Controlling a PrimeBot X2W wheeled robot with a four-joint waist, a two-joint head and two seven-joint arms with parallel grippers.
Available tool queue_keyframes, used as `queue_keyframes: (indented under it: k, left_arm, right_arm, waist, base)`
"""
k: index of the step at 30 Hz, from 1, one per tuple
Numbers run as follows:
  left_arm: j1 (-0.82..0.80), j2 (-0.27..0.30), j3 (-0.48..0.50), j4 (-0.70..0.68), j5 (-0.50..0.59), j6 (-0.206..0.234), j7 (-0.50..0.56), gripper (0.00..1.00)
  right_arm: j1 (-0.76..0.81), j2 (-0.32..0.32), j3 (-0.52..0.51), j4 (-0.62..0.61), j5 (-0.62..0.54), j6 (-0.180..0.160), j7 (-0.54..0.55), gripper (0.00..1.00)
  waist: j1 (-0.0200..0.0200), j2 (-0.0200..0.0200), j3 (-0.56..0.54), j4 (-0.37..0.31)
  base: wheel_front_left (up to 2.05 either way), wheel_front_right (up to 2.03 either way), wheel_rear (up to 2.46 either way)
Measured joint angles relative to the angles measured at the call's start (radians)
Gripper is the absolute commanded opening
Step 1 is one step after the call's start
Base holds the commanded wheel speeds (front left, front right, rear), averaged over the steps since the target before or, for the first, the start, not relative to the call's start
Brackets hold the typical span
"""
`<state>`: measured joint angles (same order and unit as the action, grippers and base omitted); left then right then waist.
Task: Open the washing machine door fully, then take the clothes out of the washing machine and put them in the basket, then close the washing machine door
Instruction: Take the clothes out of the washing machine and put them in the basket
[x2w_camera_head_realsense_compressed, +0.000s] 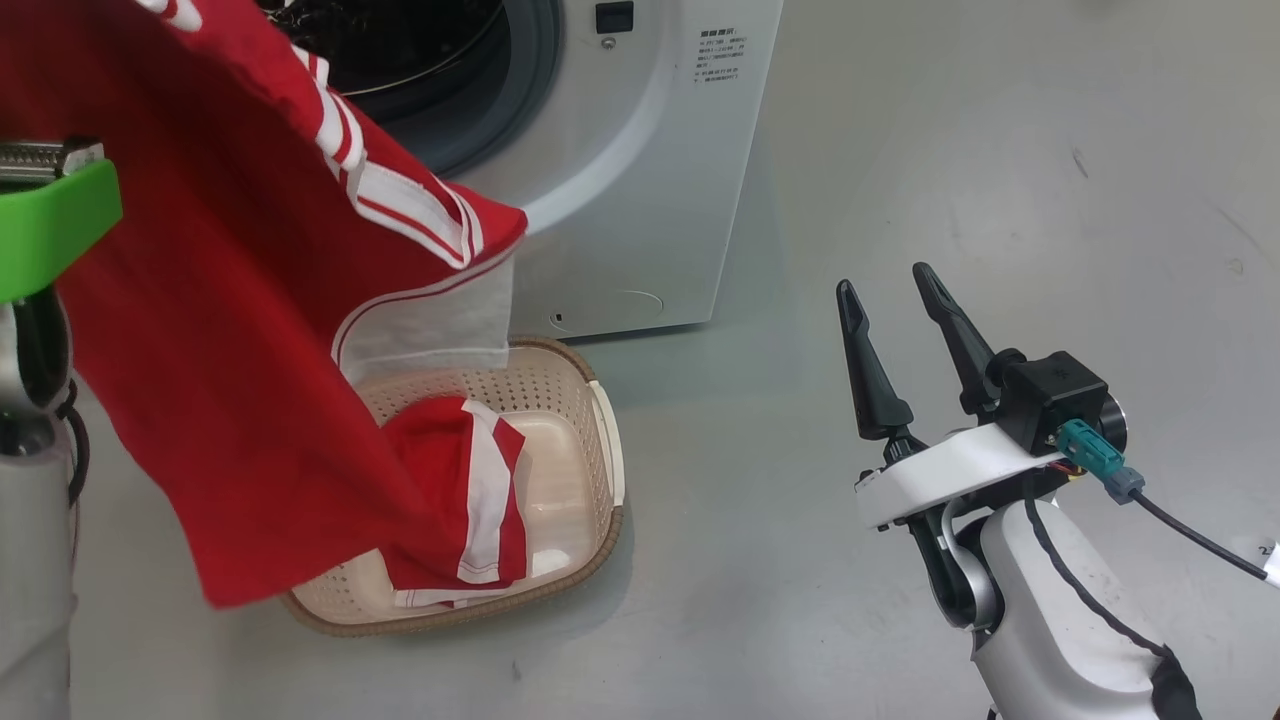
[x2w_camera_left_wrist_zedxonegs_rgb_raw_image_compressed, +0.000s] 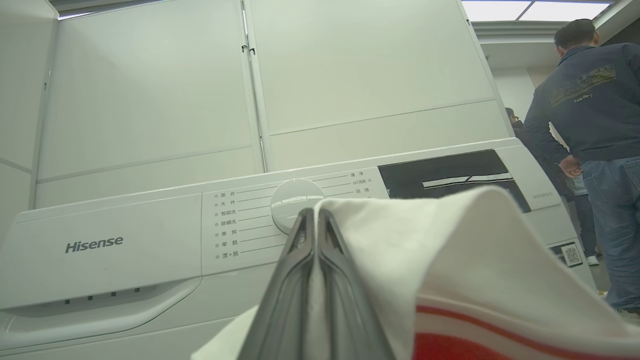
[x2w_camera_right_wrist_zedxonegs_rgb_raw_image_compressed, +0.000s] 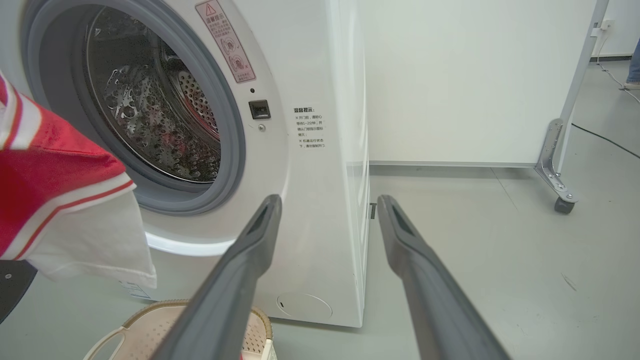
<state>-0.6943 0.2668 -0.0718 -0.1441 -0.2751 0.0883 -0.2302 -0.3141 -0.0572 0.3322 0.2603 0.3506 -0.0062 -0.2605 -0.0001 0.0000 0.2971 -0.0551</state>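
The left fingers (x2w_camera_left_wrist_zedxonegs_rgb_raw_image_compressed: 298, 260) are pinching the red shirt (x2w_camera_head_realsense_compressed: 220, 330) tight. It is hanging straight down, its bottom in the air above the basket (x2w_camera_head_realsense_compressed: 545, 385). The right fingers (x2w_camera_head_realsense_compressed: 868, 370) are standing wide, holding nothing.

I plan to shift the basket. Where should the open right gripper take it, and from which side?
Probably the basket by the white handle on its right wall, coming from the right: it lies bare, facing the right gripper, while the clothes hide the left.

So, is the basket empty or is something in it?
Not empty: a red garment with white stripes lies in the basket, and a larger red garment hangs over it.
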Motion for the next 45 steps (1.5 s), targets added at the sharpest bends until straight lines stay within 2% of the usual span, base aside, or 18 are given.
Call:
queue_keyframes:
  k: [5, 12, 20, 25, 36, 45]
  left_arm:
    - [0.059, -0.004, 0.014, -0.048, 0.004, 0.009, 0.001, 0.00]
    - [0.202, -0.042, 0.032, -0.058, 0.002, 0.018, 0.029, 0.00]
    - [0.400, -0.088, 0.035, 0.004, -0.010, 0.021, 0.065, 0.00]
    - [0.472, -0.123, 0.035, 0.049, -0.033, 0.022, 0.084, 0.00]
    - [0.530, -0.156, 0.013, 0.157, -0.078, 0.023, 0.097, 0.00]
    - [0.531, -0.183, -0.006, 0.312, -0.134, 0.009, 0.116, 0.00]
  right_arm:
    - [0.000, 0.000, 0.002, -0.001, 0.000, 0.005, 0.000, 1.00]
    - [0.017, 0.000, -0.005, -0.009, 0.000, 0.004, 0.000, 1.00]
    - [0.020, 0.000, -0.003, -0.012, 0.000, 0.005, 0.000, 1.00]
    - [0.022, 0.001, -0.003, -0.019, 0.000, 0.004, 0.000, 1.00]
    - [0.035, 0.000, 0.015, -0.043, 0.001, 0.004, 0.000, 1.00]
    - [0.027, 0.001, 0.025, -0.073, 0.008, 0.003, 0.000, 1.00]
  waist:
    - [0.0000, 0.0000, -0.013, -0.001]
    - [0.0000, 0.0000, -0.019, -0.008]
    - [0.0000, 0.0000, -0.030, -0.027]
    - [0.0000, 0.0000, -0.034, -0.041]
    - [0.0000, 0.0000, 0.002, -0.081]
    - [0.0001, 0.0000, 0.073, -0.119]
  base:
    - [0.00, 0.00, 0.00]
    - [0.00, 0.00, 0.00]
    - [0.00, 0.00, 0.00]
    - [0.00, 0.00, 0.00]
    - [0.00, 0.00, 0.00]
    - [0.00, 0.00, 0.00]
